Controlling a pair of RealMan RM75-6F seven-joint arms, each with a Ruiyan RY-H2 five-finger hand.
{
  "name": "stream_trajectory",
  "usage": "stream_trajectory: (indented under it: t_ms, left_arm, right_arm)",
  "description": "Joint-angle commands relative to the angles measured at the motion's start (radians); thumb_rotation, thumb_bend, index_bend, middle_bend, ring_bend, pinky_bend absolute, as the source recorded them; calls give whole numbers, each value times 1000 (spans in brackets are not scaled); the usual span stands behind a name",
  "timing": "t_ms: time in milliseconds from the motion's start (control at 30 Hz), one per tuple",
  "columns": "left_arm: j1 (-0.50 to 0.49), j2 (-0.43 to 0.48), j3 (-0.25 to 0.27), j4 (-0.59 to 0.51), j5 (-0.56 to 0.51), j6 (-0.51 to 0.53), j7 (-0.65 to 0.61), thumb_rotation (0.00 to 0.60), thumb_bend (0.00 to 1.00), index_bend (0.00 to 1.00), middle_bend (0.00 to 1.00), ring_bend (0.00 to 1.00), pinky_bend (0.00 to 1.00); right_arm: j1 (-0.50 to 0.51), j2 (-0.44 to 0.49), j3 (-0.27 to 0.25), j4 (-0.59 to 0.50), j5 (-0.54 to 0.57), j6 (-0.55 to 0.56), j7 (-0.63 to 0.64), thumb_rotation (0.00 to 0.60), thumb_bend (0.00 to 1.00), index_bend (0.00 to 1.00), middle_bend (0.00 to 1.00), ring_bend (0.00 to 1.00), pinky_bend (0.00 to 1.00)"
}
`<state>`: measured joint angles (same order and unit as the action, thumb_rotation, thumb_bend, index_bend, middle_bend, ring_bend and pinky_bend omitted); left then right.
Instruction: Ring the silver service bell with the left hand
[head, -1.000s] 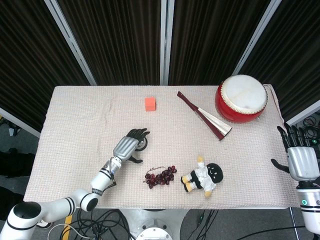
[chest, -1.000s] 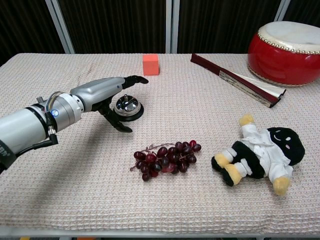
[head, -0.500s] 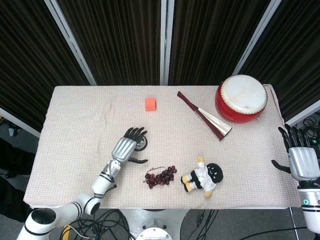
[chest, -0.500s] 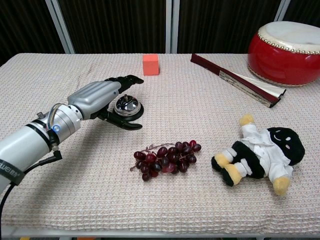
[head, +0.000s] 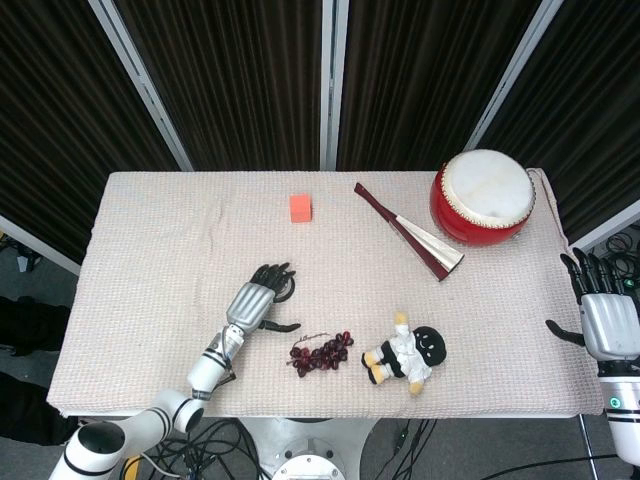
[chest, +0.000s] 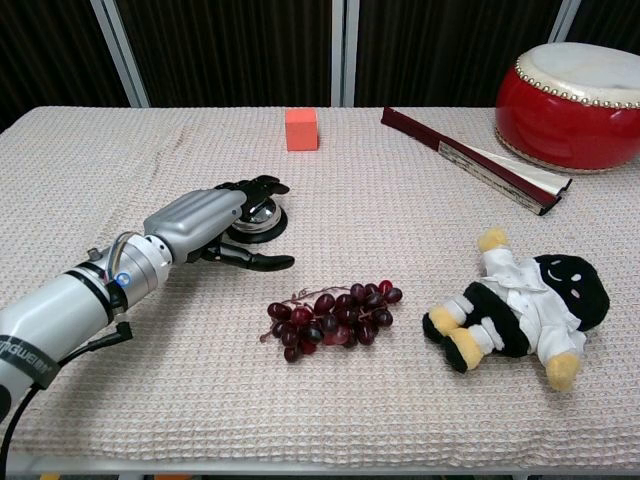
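One silver bell (chest: 262, 215), one left hand (chest: 205, 225) over it.

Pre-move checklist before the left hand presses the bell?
1. Left hand over the silver service bell: ok, fingers lie across its top.
2. Contact with the bell's button: cannot tell, hidden by the fingers.
3. Left hand holds nothing: ok.
4. Grapes apart from the hand: ok, thumb tip close to them.
5. Orange block out of the way: ok, further back.
6. Right hand parked at the table's right edge: ok, open.
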<state>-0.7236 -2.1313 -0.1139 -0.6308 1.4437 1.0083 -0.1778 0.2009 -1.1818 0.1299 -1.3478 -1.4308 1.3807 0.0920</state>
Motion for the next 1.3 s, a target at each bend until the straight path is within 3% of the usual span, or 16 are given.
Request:
stream_trajectory:
  t_ms: [33,167,333,633,900,1200,1300]
  left_arm:
    - [-9,-2,-10,8,20,65,0,169,0,0,0,0,0]
    - [-7,-7,-10,22,27,90,7,172,0,0,0,0,0]
    - [2,-5,35,28,25,-13,19,170,0,0,0,0,0]
    - [-53,15,-26,-2,20,24,23,167,0,0,0,0,0]
    - [-9,12,29,-12,13,-38,47,167,0,0,0,0,0]
    - [-66,33,-36,-47,34,62,42,164,0,0,0,0,0]
    - [-55,42,-15,-64,33,38,42,160,0,0,0,0,0]
  right_arm:
    - [-1,1,1,-4,-1,4,0,600,17,0,0,0,0]
    - [-2,4,0,-11,-3,6,-2,600,17,0,0,0,0]
    - [-1,5,-1,-15,0,0,-7,600,17,0,0,0,0]
    - [-5,9,5,-7,10,3,15,600,17,0,0,0,0]
    - [1,2,-1,8,10,-15,20,600,18,0,0,0,0]
    - [-5,12,7,2,16,-3,28,600,17,0,0,0,0]
    - [0,9,5,7,22,-20,33,600,17,0,0,0,0]
